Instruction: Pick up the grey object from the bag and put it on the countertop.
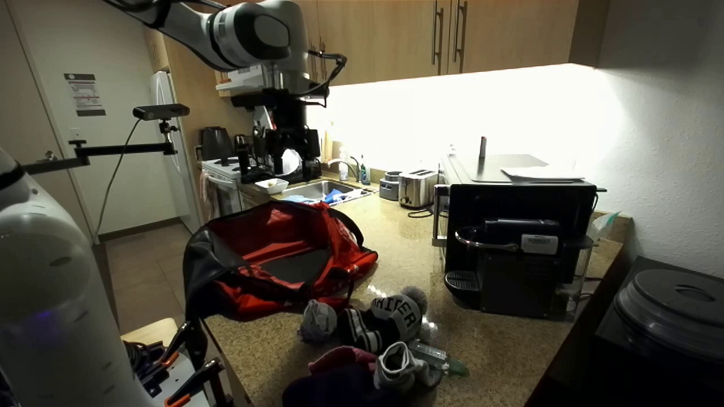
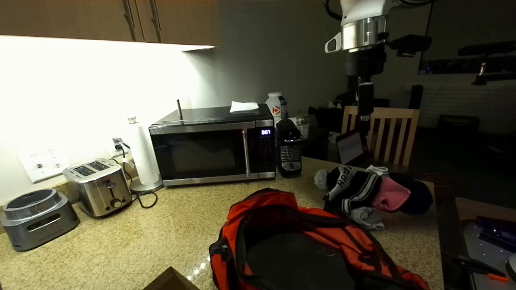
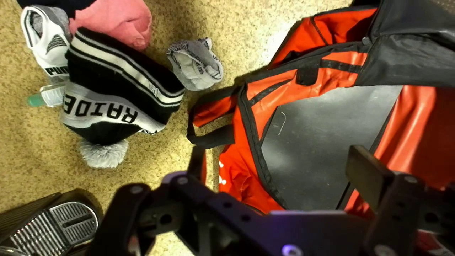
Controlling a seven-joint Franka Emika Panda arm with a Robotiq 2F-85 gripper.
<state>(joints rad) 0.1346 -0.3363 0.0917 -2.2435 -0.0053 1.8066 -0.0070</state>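
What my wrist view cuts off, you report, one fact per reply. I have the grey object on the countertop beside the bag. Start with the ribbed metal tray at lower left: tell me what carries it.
Observer: A black coffee machine; in an exterior view it stands beside the microwave.
Operator: Now give me the clearance below me.
Observer: In both exterior views the gripper hangs above the countertop and what lies on it, touching nothing.
Operator: Then name something farther along, past the bag from the clothes.
Observer: A steel toaster, in both exterior views.
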